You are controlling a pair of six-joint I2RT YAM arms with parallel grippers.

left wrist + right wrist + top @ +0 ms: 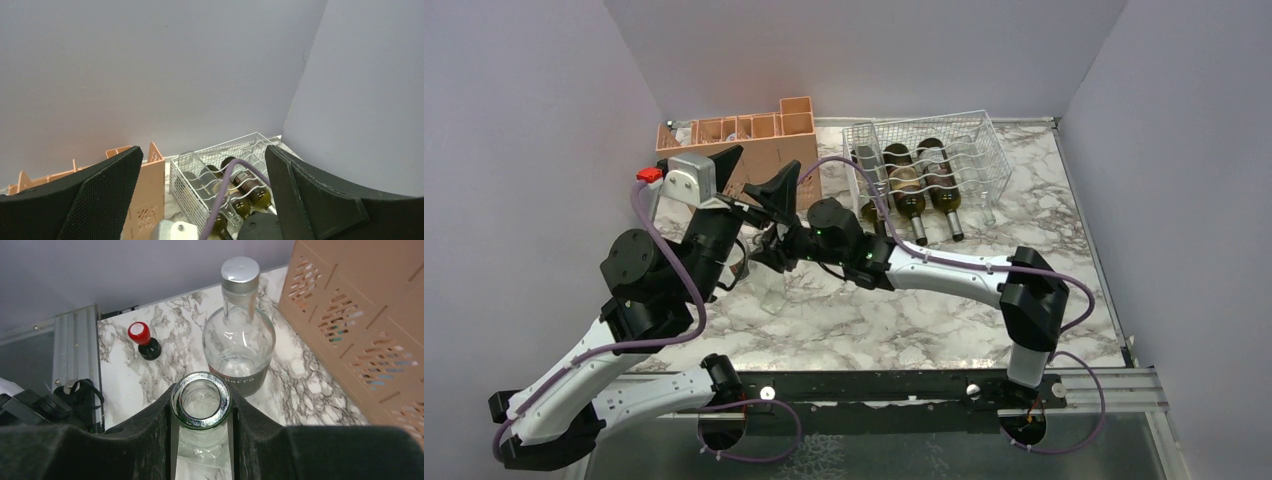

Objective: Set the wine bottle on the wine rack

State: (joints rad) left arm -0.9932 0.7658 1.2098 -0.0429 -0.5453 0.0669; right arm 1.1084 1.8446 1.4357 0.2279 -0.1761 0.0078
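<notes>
A clear glass wine bottle (200, 392) stands upright on the marble table, its open mouth facing the right wrist camera. My right gripper (201, 412) is shut on its neck, one finger on each side. From above, that gripper (769, 247) is left of centre, near the crate. The white wire wine rack (984, 150) sits at the back right with dark bottles (909, 188) lying in its cradles; it also shows between the left fingers (197, 180). My left gripper (752, 178) is raised and open, holding nothing, and points toward the back wall.
A peach-orange compartment crate (754, 140) stands at the back left, close to the held bottle (360, 315). A second clear bottle with a silver cap (239, 342) stands just beyond it. A small red-capped object (142, 339) sits near the table's edge rail (75, 355).
</notes>
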